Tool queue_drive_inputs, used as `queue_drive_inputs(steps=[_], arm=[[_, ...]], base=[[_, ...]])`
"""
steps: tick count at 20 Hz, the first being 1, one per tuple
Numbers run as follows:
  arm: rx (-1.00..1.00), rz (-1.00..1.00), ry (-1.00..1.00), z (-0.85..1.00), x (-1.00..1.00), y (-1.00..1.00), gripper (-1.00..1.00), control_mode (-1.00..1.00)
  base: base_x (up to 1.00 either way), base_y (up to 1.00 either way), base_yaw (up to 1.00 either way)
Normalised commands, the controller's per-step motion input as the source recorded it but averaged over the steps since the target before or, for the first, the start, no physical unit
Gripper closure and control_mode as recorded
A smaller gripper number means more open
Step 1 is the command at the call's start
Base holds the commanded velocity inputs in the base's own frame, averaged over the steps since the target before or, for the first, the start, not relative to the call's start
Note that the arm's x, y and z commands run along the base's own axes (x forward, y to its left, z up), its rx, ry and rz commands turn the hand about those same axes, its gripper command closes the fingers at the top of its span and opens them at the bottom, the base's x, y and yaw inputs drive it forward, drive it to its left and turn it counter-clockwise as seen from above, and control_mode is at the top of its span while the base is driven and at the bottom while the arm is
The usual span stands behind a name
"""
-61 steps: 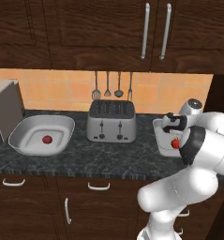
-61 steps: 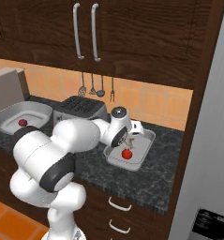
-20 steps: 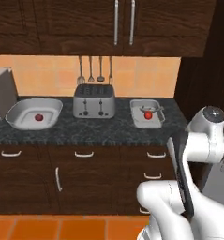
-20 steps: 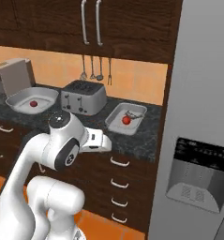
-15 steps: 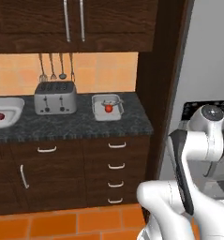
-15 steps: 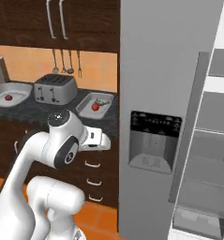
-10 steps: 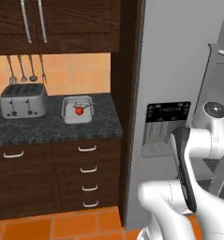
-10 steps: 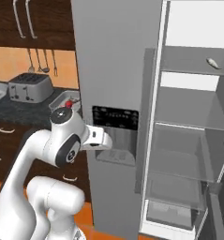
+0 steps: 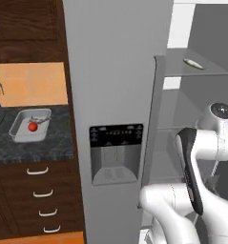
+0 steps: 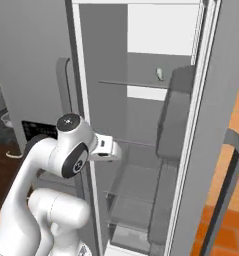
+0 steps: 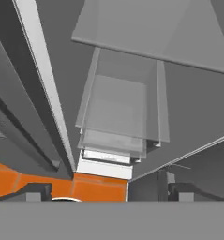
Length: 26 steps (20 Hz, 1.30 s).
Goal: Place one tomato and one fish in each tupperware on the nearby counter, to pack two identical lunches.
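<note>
Grey fridge steel had taken over both base views where, a second earlier, the toaster and the stone table sat straight ahead; the base had swung right, so the whole scene slid left and nothing on the table itself moved. At this moment the fridge (image 9: pixel 116 71) stood open in front of the arm, its glass shelves bare except for a fish (image 9: pixel 193 63) lying near the front edge of the top shelf (image 10: pixel 141 84). Back at the table's (image 9: pixel 34 150) right end, beside the fridge wall, a tub (image 9: pixel 20 128) held one tomato (image 9: pixel 33 127) and what looked like a thin grey fish next to it.

With the hand (image 11: pixel 104 190) spread wide and holding nothing, my reading was that the tomatoes and one fish were placed and the robot had turned to fetch the other fish, so the job was perhaps three quarters done. That fish lay high, well above the hand, so a long upward reach seemed needed.

On the fridge door, the dark dispenser panel (image 9: pixel 115 132) carried small marks, but nothing legible, and no brand showed.
</note>
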Motion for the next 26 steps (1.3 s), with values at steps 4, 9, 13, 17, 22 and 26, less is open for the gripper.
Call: queue_drive_inputs(steps=[4, 9, 13, 17, 22, 26], arm=[[0.00, 0.00, 0.00, 0.00, 0.00, 0.00, -1.00, 1.00], [0.00, 0.00, 0.00, 0.00, 0.00, 0.00, -1.00, 1.00], [0.00, 0.00, 0.00, 0.00, 0.00, 0.00, -1.00, 1.00], [0.00, -0.01, -0.24, 0.88, 0.23, 0.03, -1.00, -1.00], [0.00, -0.03, -0.45, 1.00, -0.11, 0.00, -1.00, -1.00], [-0.04, -0.05, -0.42, 1.00, 0.04, 0.21, -1.00, -1.00]], base=[[0.03, -0.74, 0.09], [0.27, -0.28, -0.03], [0.60, 0.00, -0.01], [0.00, 0.00, 0.00], [0.00, 0.00, 0.00], [0.00, 0.00, 0.00]])
